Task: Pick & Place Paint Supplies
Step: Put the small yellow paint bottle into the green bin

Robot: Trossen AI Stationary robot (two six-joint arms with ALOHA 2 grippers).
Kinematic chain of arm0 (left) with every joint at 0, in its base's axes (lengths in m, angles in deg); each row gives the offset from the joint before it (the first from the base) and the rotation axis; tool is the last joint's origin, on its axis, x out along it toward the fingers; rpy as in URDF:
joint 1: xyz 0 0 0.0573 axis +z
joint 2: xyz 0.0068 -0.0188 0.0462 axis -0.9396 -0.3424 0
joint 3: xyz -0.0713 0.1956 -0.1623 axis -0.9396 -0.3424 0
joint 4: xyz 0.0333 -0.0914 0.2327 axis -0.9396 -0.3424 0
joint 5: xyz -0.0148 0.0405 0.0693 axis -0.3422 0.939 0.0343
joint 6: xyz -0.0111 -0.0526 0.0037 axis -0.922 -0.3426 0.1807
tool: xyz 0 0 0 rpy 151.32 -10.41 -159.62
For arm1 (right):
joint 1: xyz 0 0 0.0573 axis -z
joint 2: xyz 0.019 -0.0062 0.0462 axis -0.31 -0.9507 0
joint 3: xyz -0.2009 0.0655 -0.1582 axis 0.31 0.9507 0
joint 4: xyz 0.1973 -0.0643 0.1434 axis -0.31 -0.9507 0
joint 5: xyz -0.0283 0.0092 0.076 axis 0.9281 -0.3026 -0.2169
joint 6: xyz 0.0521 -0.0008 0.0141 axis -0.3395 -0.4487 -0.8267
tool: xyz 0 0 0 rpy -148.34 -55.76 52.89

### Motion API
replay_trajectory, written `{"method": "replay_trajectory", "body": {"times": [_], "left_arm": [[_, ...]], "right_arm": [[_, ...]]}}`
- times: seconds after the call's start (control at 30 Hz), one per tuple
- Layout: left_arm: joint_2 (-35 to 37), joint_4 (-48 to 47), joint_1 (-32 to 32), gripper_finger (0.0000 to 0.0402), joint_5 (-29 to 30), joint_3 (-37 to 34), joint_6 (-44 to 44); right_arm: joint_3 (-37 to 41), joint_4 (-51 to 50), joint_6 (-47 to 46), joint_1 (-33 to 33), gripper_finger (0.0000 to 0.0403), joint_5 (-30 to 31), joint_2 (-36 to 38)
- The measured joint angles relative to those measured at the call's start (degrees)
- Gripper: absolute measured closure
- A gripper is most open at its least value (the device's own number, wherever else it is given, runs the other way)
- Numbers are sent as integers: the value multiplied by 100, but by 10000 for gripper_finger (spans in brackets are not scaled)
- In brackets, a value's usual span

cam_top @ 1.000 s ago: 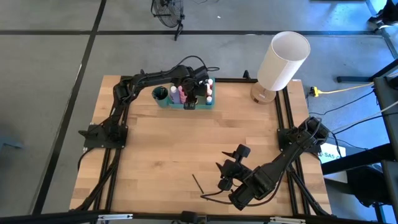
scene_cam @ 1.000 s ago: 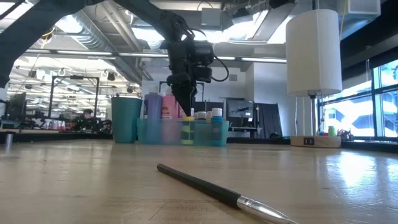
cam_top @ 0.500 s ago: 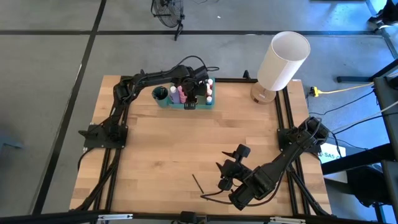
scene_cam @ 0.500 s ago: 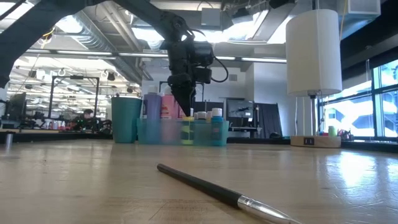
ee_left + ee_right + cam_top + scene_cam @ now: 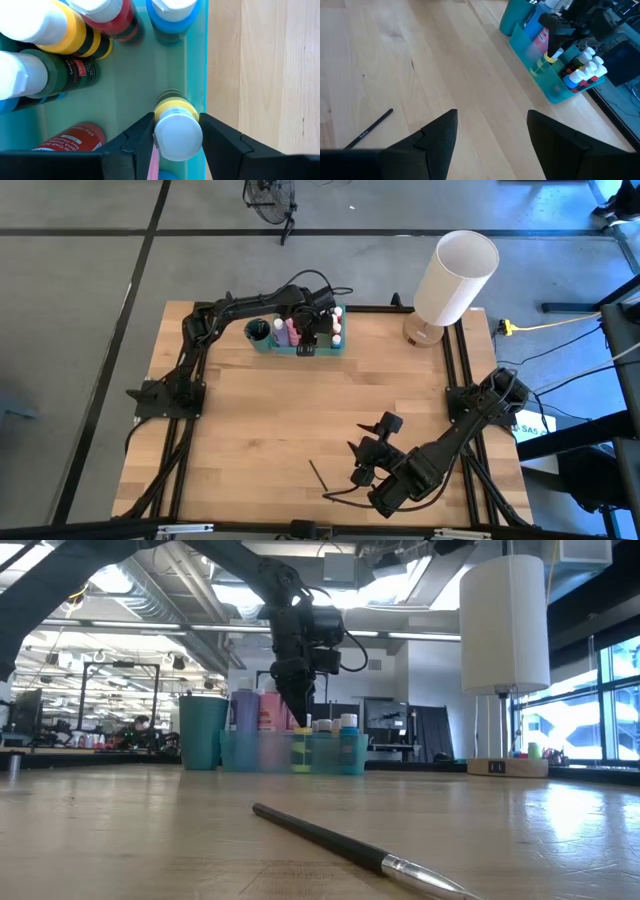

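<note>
A dark paintbrush (image 5: pixel 340 845) lies on the bare wooden table (image 5: pixel 260 420) near the right gripper (image 5: pixel 362 448), whose fingers stand wide and empty. Farther back, the left gripper (image 5: pixel 176 137) reaches down into the green tray (image 5: pixel 297 347); its fingers flank a yellow bottle's white cap (image 5: pixel 177 135) at the tray wall, and I cannot tell whether they grip it
</note>
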Motion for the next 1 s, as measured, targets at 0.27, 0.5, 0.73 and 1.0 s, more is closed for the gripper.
{"method": "replay_trajectory", "body": {"times": [0.27,0.5,0.73,1.0], "left_arm": [[0,-18,0,227,14,-4,50],[-44,-128,-16,188,174,-34,145],[-61,-96,-84,178,240,-42,-49],[-44,-62,-87,178,261,-30,-51]], "right_arm": [[0,-20,-1,0,161,-4,0],[0,-20,0,0,161,-3,0],[0,-17,-1,-2,161,-88,0],[0,-17,-2,-2,161,-90,0]]}}
